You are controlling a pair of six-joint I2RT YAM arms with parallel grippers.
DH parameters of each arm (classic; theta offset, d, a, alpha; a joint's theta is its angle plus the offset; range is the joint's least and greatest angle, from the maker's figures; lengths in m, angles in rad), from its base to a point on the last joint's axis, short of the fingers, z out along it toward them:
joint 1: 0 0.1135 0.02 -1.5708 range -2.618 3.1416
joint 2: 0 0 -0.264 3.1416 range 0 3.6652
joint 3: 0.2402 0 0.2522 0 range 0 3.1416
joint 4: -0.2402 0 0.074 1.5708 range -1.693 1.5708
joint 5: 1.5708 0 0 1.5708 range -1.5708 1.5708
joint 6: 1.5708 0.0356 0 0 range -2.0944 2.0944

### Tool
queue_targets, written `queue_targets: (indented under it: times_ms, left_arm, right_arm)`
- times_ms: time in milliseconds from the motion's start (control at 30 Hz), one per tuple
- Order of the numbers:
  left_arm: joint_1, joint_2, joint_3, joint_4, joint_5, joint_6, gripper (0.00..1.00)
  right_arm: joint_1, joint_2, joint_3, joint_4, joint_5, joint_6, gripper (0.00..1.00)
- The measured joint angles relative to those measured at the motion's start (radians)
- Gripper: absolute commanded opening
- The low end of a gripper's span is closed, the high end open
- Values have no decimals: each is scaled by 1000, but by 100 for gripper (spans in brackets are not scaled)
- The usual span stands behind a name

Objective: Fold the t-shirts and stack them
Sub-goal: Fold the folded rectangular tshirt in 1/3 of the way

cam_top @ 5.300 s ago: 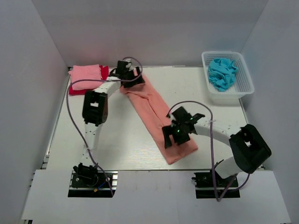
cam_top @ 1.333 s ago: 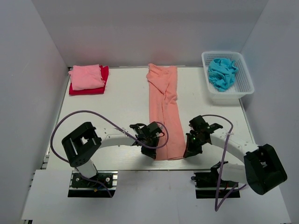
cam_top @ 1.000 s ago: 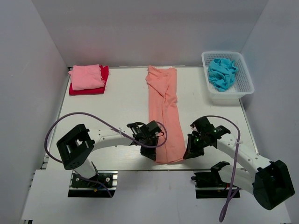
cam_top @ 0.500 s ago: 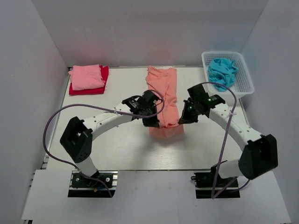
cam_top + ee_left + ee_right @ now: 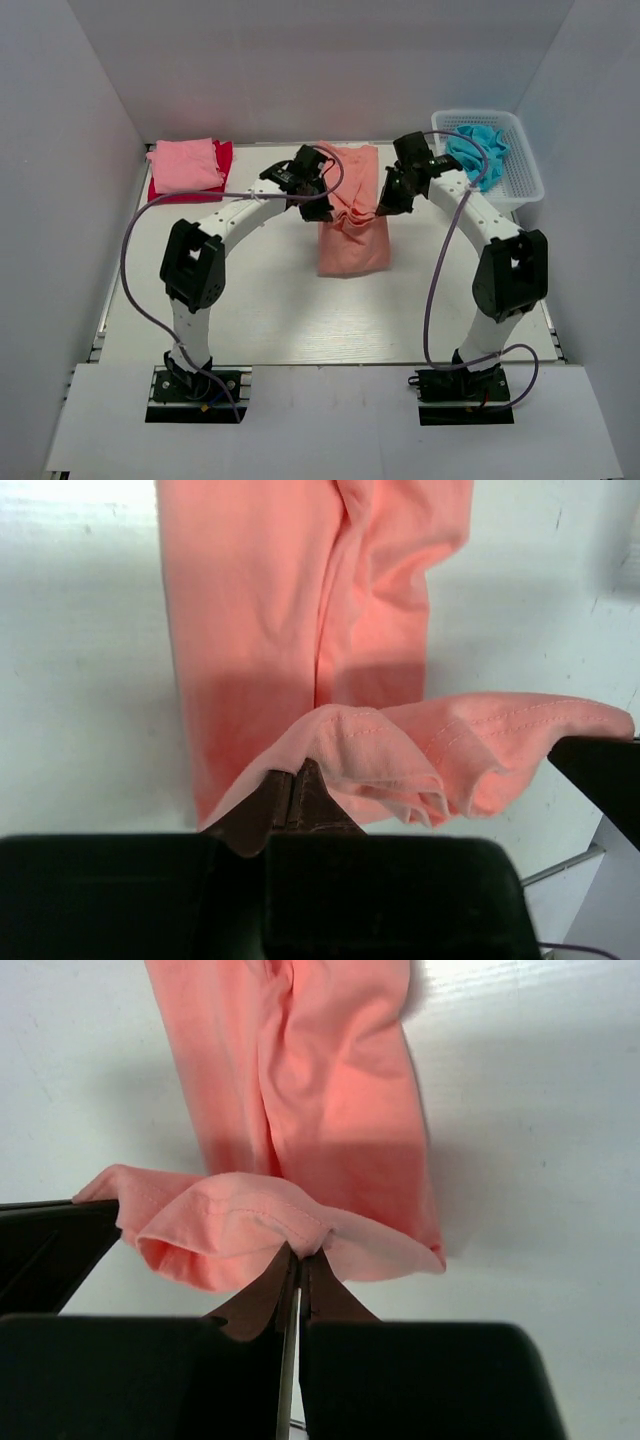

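Salmon t-shirt lies on the desk left of the basket; left pincer and right pincer each clamp its lifted near edge. The half-fold seems underway: next, lay that edge down on the shirt, then release.

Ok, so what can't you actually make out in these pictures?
Top view: the red shirt lies mostly under the pink shirt; only its edges show.
Top view: the left gripper and right gripper cover the salmon shirt's pinched hem corners.
Top view: the turquoise cloth in the basket is bunched, partly behind the right arm; one shirt or several, unclear.
Wrist views: those folded shirts and the basket are out of frame.
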Motion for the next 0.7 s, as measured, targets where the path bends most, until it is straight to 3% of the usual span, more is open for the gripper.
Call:
queue_targets:
  times_ms: [300, 600, 667, 700]
  left_arm:
    - [81, 177, 186, 0, 78, 66, 0]
    - [124, 258, 206, 7, 105, 80, 0]
    - [135, 270, 209, 17, 107, 79, 3]
    - [142, 281, 216, 20, 109, 79, 12]
  right_arm:
    - [-53, 215, 200, -1, -15, -41, 0]
    - [-82, 388, 282, 10, -64, -56, 1]
    - [-87, 405, 286, 10, -68, -51, 28]
    - [-90, 413, 293, 10, -72, -47, 65]
